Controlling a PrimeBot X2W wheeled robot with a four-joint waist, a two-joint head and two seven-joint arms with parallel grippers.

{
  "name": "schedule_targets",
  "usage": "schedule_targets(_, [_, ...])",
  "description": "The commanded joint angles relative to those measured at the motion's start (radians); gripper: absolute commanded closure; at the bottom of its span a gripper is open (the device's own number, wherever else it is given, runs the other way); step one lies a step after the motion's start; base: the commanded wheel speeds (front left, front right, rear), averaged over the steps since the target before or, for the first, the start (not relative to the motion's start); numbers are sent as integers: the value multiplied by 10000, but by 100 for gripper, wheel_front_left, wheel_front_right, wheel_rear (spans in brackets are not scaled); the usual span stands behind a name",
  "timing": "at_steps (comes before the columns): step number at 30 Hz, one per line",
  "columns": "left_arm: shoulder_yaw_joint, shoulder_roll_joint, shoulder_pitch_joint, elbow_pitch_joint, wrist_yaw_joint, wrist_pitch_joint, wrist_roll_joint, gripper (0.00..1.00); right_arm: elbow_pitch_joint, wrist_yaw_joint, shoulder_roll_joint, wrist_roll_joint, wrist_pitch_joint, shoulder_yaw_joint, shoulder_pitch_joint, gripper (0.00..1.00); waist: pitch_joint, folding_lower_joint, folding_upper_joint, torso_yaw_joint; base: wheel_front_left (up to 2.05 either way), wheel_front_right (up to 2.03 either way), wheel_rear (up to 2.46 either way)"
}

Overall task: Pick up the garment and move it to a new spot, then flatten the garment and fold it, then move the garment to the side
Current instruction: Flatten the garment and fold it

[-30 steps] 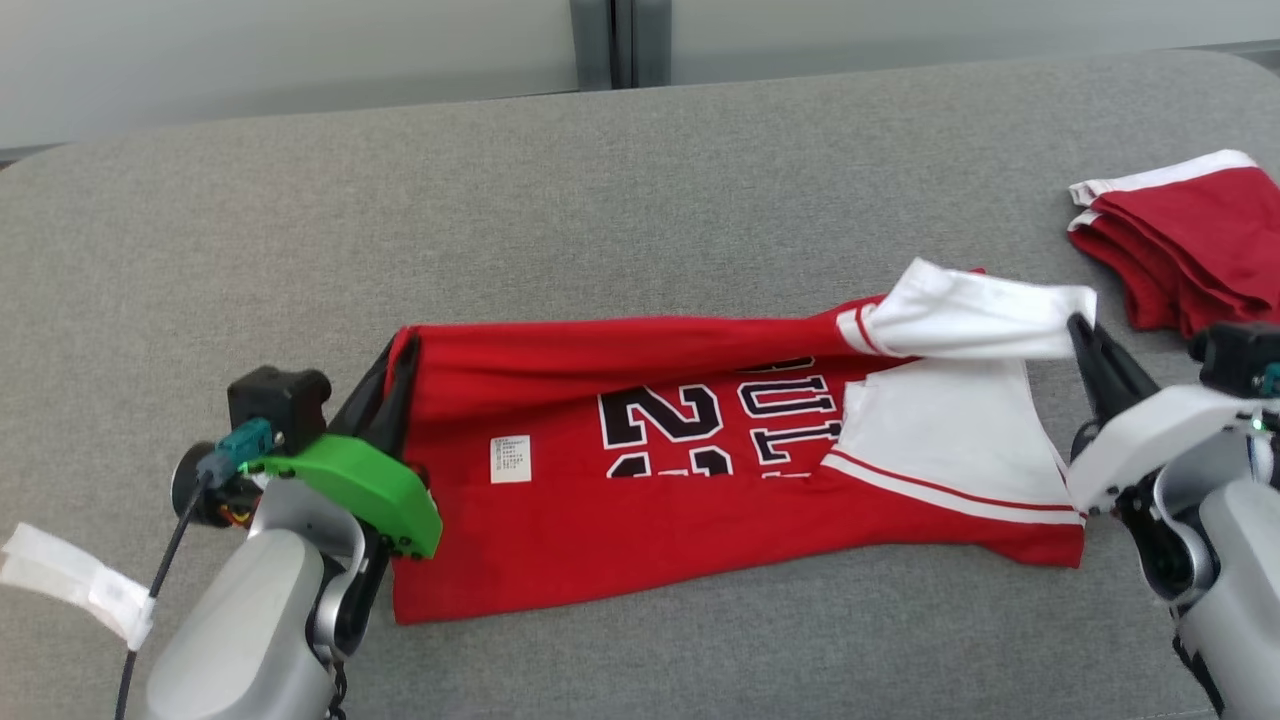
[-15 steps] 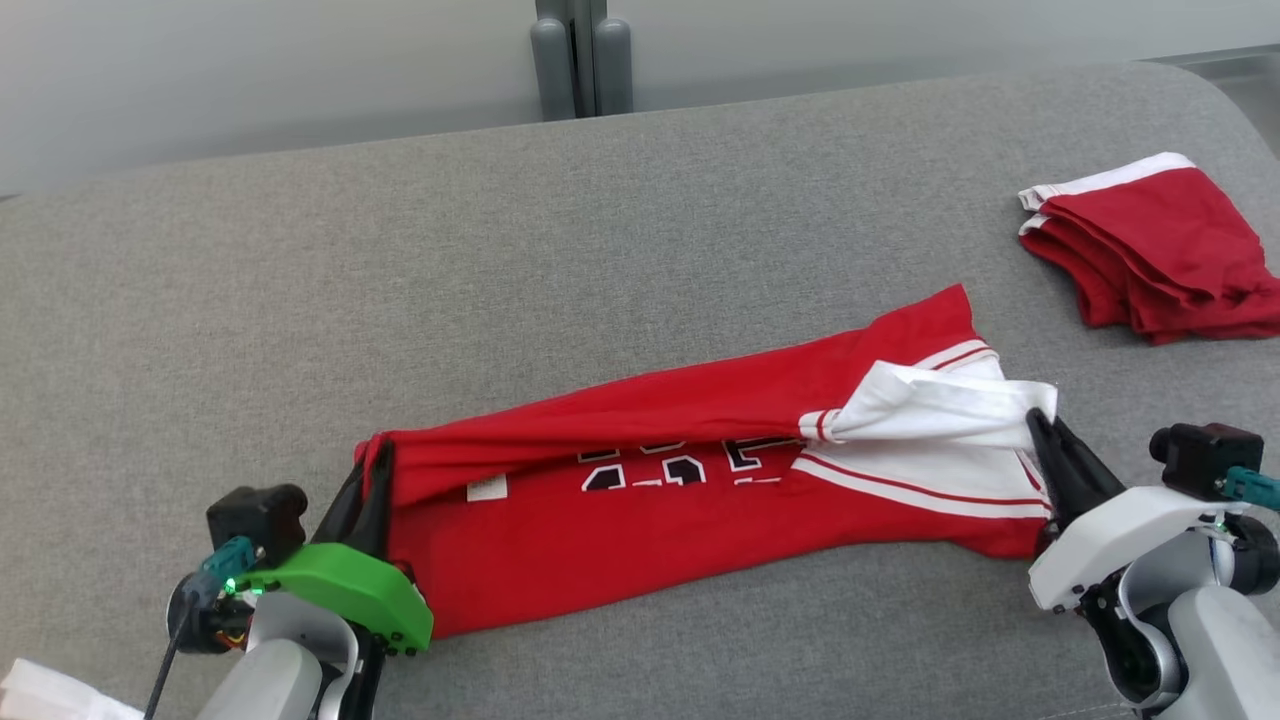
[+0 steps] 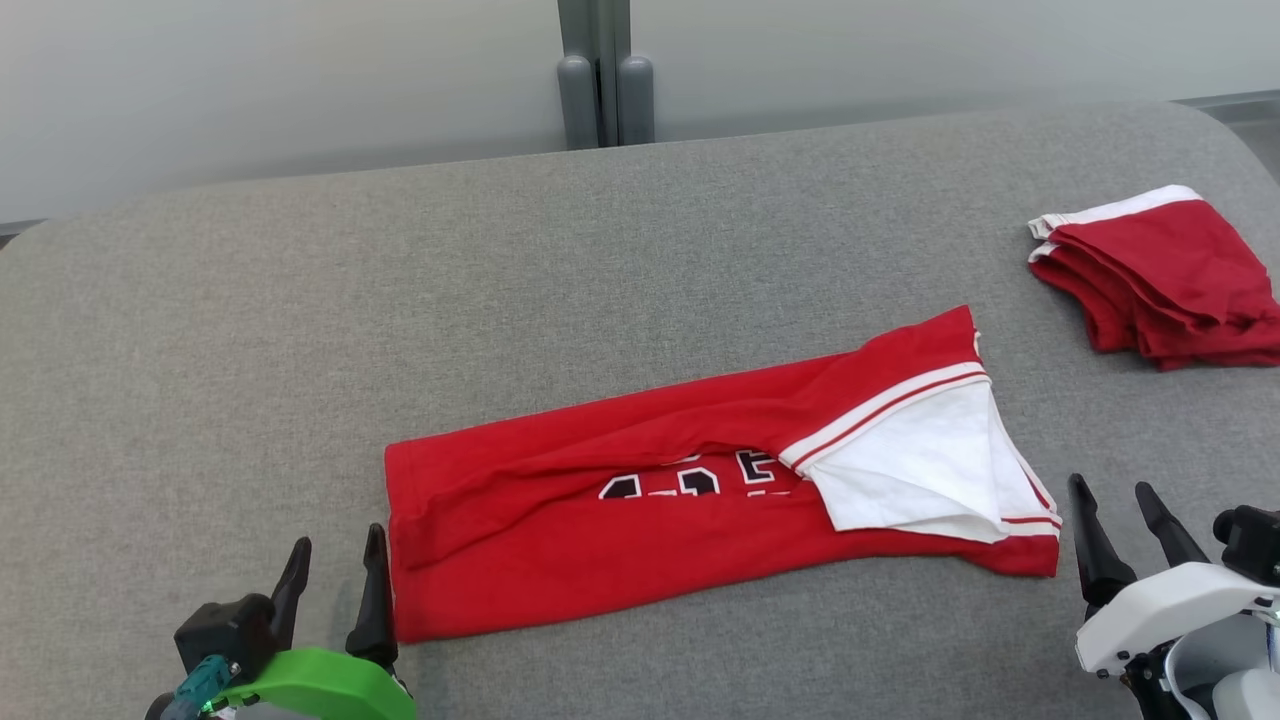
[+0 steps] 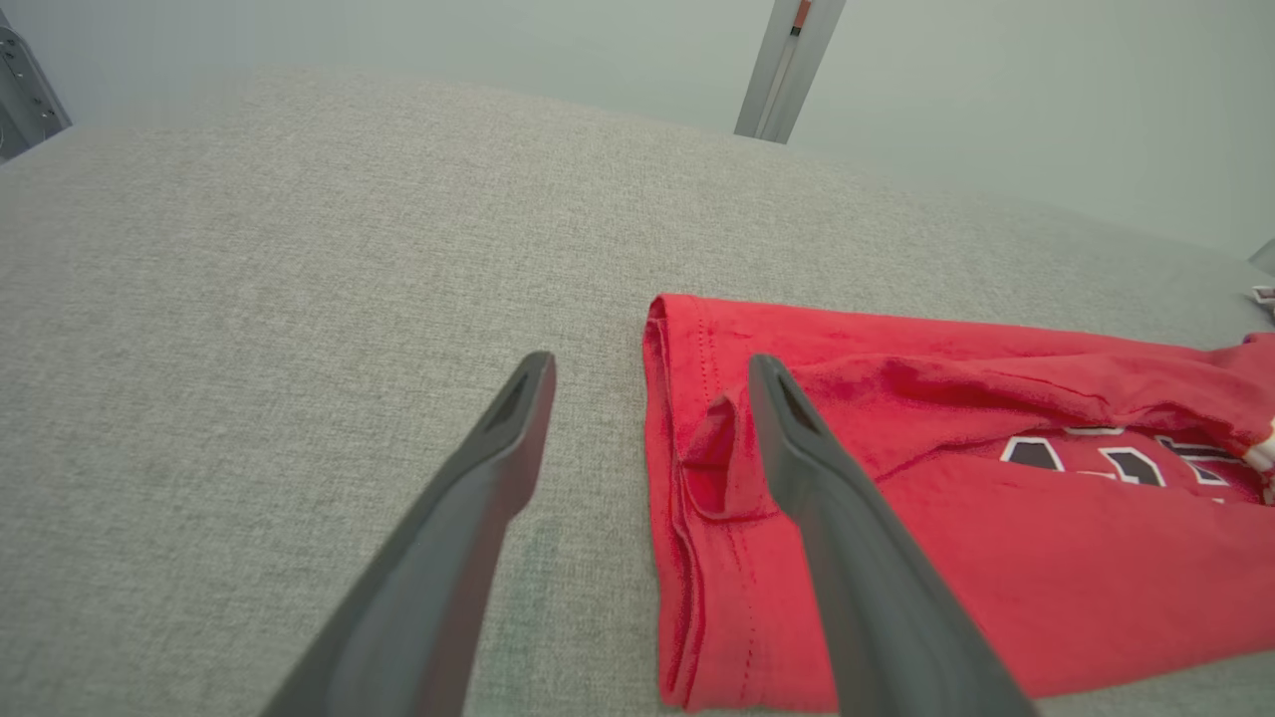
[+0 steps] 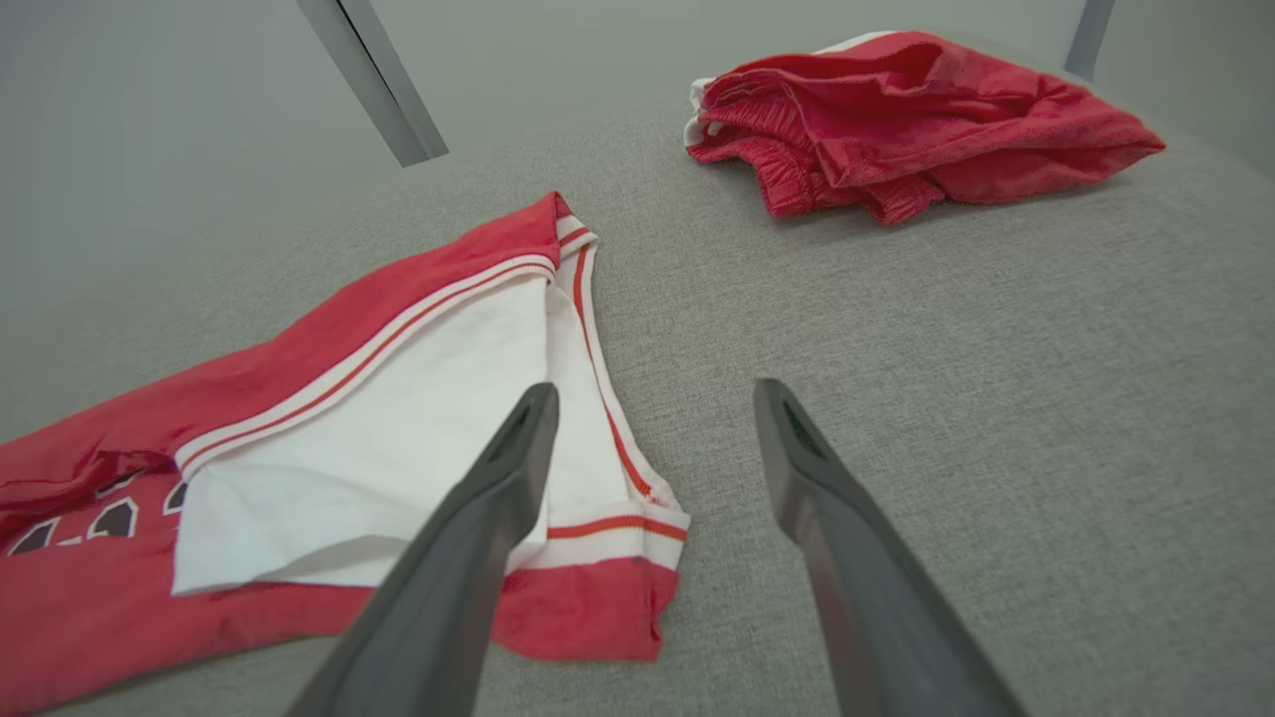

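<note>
Note left gripper [image 3: 338, 540] and right gripper [image 3: 1110, 487] spread wide, empty, beside garment [image 3: 600, 560]; expect loose upper fold to slip open if gripped single-layer.

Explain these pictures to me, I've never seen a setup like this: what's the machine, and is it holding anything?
It's a wheeled robot with two arms. One picture looks down from a camera on its head; the other two come from cameras on its wrists, each looking along that arm's two dark jaws. On the grey padded surface lies a red jersey, folded over lengthwise, with a white panel at one end. Another red garment sits folded far right. The left gripper is beside the jersey's plain end, the right gripper beside its white end. Both sets of jaws stand open; nothing is held.
</note>
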Motion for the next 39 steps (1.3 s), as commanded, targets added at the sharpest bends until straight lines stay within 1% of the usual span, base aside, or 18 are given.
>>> schedule_targets(1, [69, 98, 147, -57, 100, -76, 222, 0, -115, -17, 60, -121, 59, -45, 62, 0, -75, 1, 0, 58, 0, 0, 0])
schedule_targets(7, [171, -115, 65, -118, 209, -73, 438, 0, -191, -18, 182, -579, 477, 5, -258, 0, -243, 1, 0, 205, 0, 0, 0])
schedule_targets(13, [209, -437, -134, -98, 194, -75, 698, 0, 411, -18, -29, -1104, 1297, 266, -1014, 0, -362, 1, 0, 382, 0, 0, 0])
schedule_targets(18, [261, -576, -224, -23, 111, -69, 854, 0, 1684, -18, -337, -1324, 2229, 666, -1954, 0, -351, 1, 0, 641, 0, 0, 0])
schedule_targets(22, [292, -579, -283, 7, 68, -70, 932, 0, 2869, -18, -567, -1425, 2635, 1009, -2655, 0, -310, 1, 0, 907, 0, 0, 0])
schedule_targets(27, [385, -518, -277, 36, 75, -70, 977, 0, 4213, -18, -715, -1468, 2782, 1171, -3270, 0, -306, 1, 0, 1276, 0, 0, 0])
schedule_targets(31, [397, -508, -216, 66, 47, -71, 975, 0, 5250, -18, -708, -1506, 2821, 1057, -3600, 0, -340, 1, 0, 1538, 0, 0, 0])
schedule_targets(34, [401, -521, -174, 94, 45, -71, 975, 0, 5850, -18, -590, -1423, 2833, 1156, -3751, 0, -379, 1, 0, 1673, 0, 0, 0])
schedule_targets(35, [405, -516, -150, 105, 39, -71, 976, 0, 6006, -11, -525, -1375, 2852, 1239, -3805, 4, -396, 1, 0, 1698, 0, 0, 0])
schedule_targets(36, [410, -513, -131, 116, 37, -71, 975, 0, 6106, -9, -477, -1312, 2836, 1294, -3855, 24, -411, 1, 0, 1712, 0, 0, 0])
schedule_targets(37, [415, -511, -108, 134, 37, -71, 968, 0, 6214, -9, -430, -1244, 2802, 1354, -3900, 58, -433, 1, 0, 1722, 0, 0, 0])
schedule_targets(39, [426, -494, -38, 166, 37, -71, 955, 0, 6400, -9, -384, -1138, 2689, 1523, -3995, 85, -500, 1, 0, 1705, 0, 0, 0])
